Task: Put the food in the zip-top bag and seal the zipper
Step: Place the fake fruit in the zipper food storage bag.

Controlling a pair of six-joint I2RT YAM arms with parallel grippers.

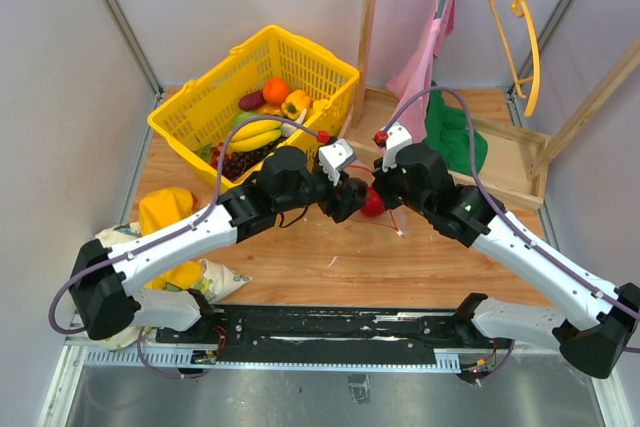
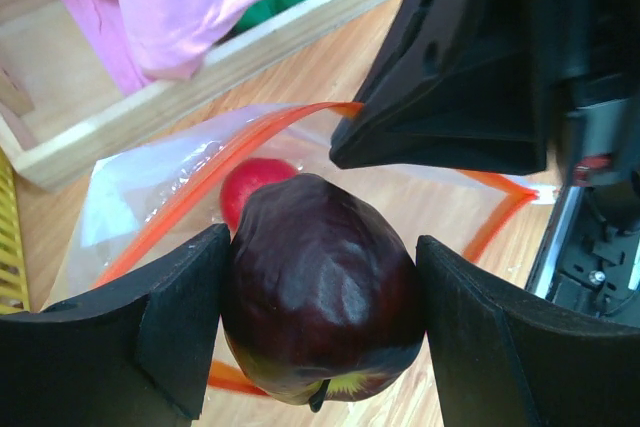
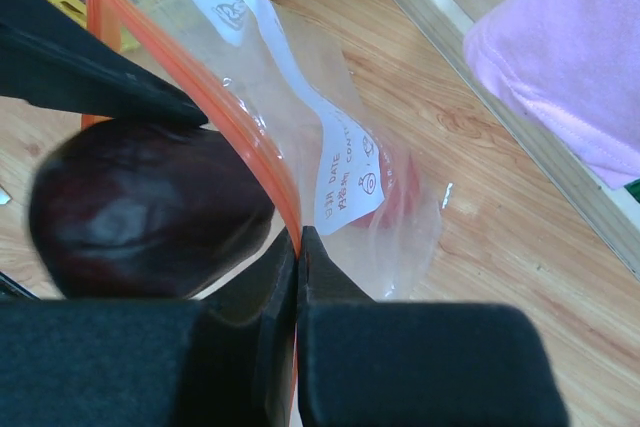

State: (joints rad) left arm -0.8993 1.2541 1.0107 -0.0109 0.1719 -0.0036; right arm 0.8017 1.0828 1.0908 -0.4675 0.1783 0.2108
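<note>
Far to my left the yellow mesh basket (image 1: 190, 107) holds the rest of the food: bananas (image 1: 255, 134), an orange (image 1: 275, 90), a yellow-orange pepper (image 1: 296, 103) and dark grapes (image 1: 235, 162). My left gripper (image 2: 318, 332) is spread about as wide as the dark purple piece (image 2: 315, 267) it carries, with both pads pressed against the fruit's sides. That piece hangs right at the mouth of the zip-top bag (image 3: 300, 117), touching or nearly touching the zipper (image 3: 170, 57); I cannot tell whether it has crossed the strip. The bag hangs above the wooden table (image 3: 500, 237) between my two grippers, with its mouth gaping. A red apple (image 2: 250, 182) is inside, and the white label (image 3: 345, 182) faces my right wrist camera. My right gripper (image 3: 298, 247) is pinched fully together on the mouth edge, the red strip caught between its fingers. Further right stands a wooden frame (image 2: 200, 72) with a pink cloth (image 3: 570, 47) draped over it.
</note>
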